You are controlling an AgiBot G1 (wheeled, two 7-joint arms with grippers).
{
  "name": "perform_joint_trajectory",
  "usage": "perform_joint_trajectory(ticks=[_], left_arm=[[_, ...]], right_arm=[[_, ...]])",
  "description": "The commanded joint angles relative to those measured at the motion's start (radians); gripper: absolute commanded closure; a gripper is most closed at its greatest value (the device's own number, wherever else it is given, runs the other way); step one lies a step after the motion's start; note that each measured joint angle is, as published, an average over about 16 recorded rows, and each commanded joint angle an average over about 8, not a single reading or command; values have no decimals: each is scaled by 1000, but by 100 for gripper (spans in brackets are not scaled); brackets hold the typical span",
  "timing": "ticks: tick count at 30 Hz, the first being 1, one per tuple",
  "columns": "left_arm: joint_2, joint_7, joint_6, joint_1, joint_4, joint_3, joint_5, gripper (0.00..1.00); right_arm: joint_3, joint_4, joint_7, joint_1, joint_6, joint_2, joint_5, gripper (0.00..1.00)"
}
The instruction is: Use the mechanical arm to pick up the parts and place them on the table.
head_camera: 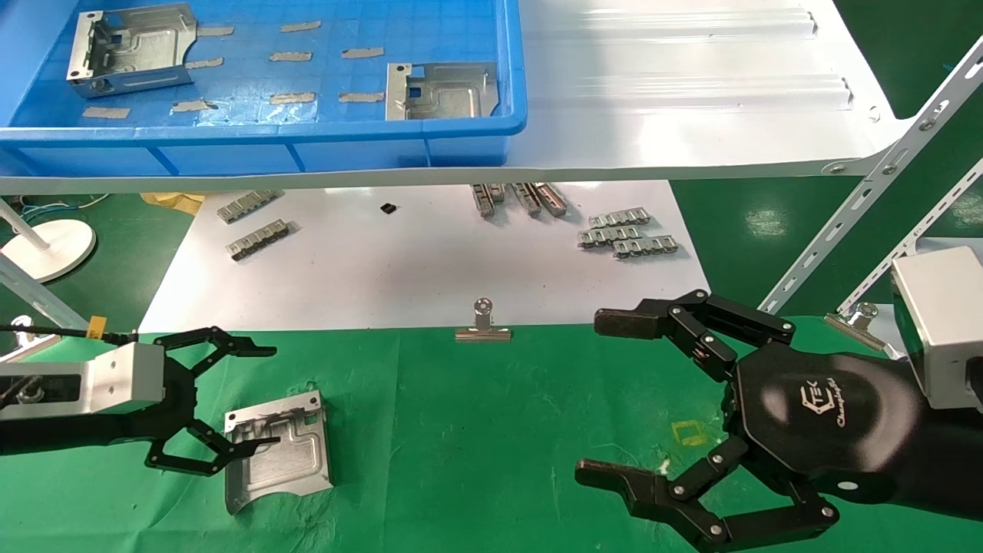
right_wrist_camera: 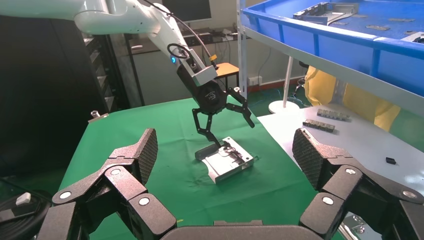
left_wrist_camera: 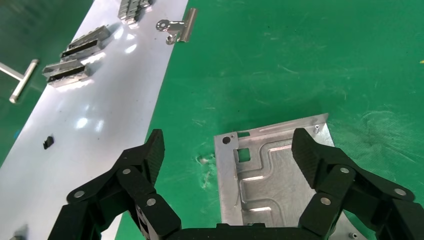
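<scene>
One silver part (head_camera: 280,453) lies flat on the green table (head_camera: 476,430) at the front left. My left gripper (head_camera: 269,395) is open just over it, with one fingertip above the plate's middle and the other off its far edge. In the left wrist view the part (left_wrist_camera: 270,175) lies partly between the spread fingers of the left gripper (left_wrist_camera: 230,150). Two more parts (head_camera: 130,46) (head_camera: 441,91) lie in the blue bin (head_camera: 307,130) on the shelf. My right gripper (head_camera: 607,399) is open and empty over the table at the right. The right wrist view shows the right gripper (right_wrist_camera: 225,155) spread wide and the part (right_wrist_camera: 227,162) farther off.
A glossy white shelf (head_camera: 691,92) carries the bin. Below it a white sheet (head_camera: 399,261) holds grey toothed strips (head_camera: 626,234). Binder clips (head_camera: 482,326) (head_camera: 856,319) sit at the cloth's far edge. Slotted metal struts (head_camera: 868,200) slant at the right.
</scene>
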Motion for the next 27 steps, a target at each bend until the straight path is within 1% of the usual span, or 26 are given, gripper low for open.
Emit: perform_joint_trajectory(ticks=[1,27], left_arm=[[0,-2,-1,1,-3,-2,0,0],[-83,-408,-50,233,-489,-235,-152,0]], right_arm=[[0,0,0,0,0,0,0,0],[0,0,0,0,0,0,0,0]])
